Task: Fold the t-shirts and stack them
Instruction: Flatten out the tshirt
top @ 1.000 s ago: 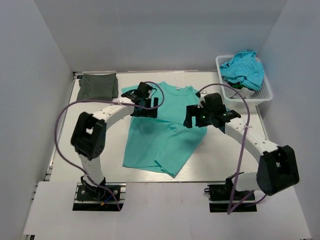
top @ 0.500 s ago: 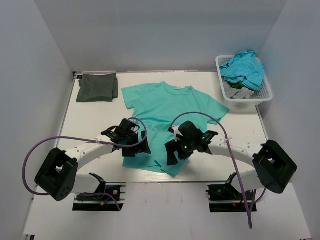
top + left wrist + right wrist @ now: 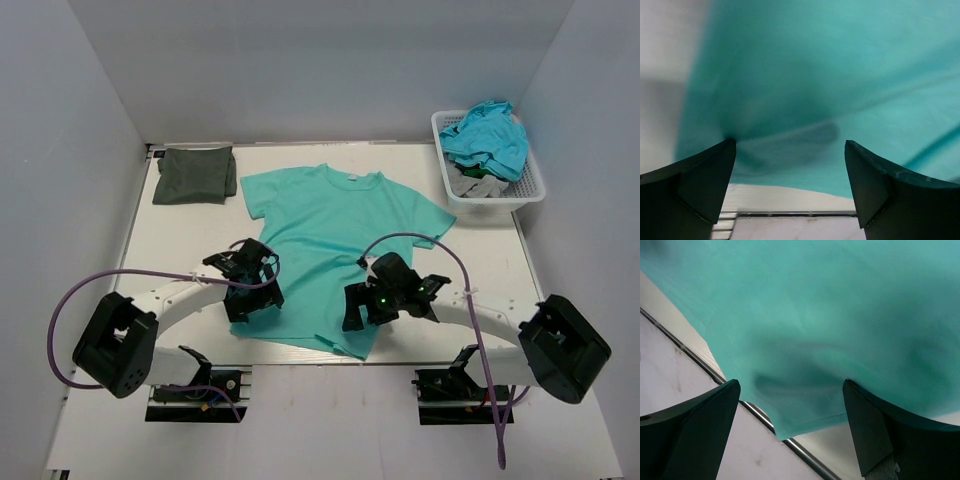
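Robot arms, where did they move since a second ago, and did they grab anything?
Both arms swung back from the teal t-shirt's shoulders to its near hem. The left gripper and right gripper are now open at that hem, holding nothing. The teal t-shirt lies spread, its hem a little wider than before; the folded olive t-shirt and the basket of clothes have not moved.

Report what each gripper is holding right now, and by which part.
Nothing is held. The left gripper and right gripper are both open, fingers spread at the bottom hem of the teal t-shirt, one near each lower corner.
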Controlling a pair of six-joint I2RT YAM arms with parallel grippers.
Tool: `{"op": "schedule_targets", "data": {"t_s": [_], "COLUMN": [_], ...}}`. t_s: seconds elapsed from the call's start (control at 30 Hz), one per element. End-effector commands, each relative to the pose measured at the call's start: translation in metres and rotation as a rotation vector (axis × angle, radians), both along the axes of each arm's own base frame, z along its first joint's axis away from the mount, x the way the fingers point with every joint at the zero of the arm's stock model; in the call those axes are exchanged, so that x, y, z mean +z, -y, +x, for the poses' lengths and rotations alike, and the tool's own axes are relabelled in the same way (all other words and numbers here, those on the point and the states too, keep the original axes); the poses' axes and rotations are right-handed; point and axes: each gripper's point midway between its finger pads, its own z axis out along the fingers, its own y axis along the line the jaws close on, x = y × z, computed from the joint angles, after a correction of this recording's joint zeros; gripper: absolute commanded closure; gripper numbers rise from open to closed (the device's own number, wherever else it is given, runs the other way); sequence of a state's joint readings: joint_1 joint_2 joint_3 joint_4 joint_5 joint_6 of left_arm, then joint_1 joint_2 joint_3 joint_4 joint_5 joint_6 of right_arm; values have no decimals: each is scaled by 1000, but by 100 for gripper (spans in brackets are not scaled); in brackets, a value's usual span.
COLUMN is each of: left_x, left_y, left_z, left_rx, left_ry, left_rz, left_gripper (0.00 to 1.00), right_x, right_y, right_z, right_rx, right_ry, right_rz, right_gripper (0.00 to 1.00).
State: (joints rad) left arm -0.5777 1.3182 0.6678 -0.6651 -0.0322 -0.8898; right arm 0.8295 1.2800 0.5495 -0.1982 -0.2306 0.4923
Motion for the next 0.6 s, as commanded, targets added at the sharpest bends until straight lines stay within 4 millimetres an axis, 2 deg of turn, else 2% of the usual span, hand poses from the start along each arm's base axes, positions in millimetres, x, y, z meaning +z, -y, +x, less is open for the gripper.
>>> {"op": "schedule_targets", "data": {"t_s": [0.0,0.1,0.13,0.17,0.27,0.37,0.4,0.47,0.5,0.57], "left_x": [12,21,22,24,27,36,36,48,50,54], "left_y": [-42,-47,-49,-52,-53,-48,-48,-45,-37,-27], "left_z": [-2,3,6,8,14,22,22,29,32,37], "left_rx": [138,155,166,157,150,131,131,109,75,46], "left_ry": [10,24,27,36,40,67,67,107,118,143], "left_rz": [187,219,227,243,269,257,257,238,200,152], "left_gripper": [0,0,0,0,0,0,0,0,0,0], "right_x": [-47,-36,-35,-28,-12,3,17,24,37,45], "right_y": [72,70,79,78,109,106,100,106,99,82], "right_z": [-54,-50,-54,-47,-39,-33,-23,-23,-15,-6], "right_rx": [-140,-179,-194,-211,-278,-285,-307,-308,-283,-246], "right_ry": [-249,-242,-244,-225,-139,-107,-75,-60,-11,25], "right_rz": [-281,-259,-303,-301,-422,-400,-378,-403,-366,-287], "right_gripper": [10,10,10,10,10,10,10,10,10,10]}}
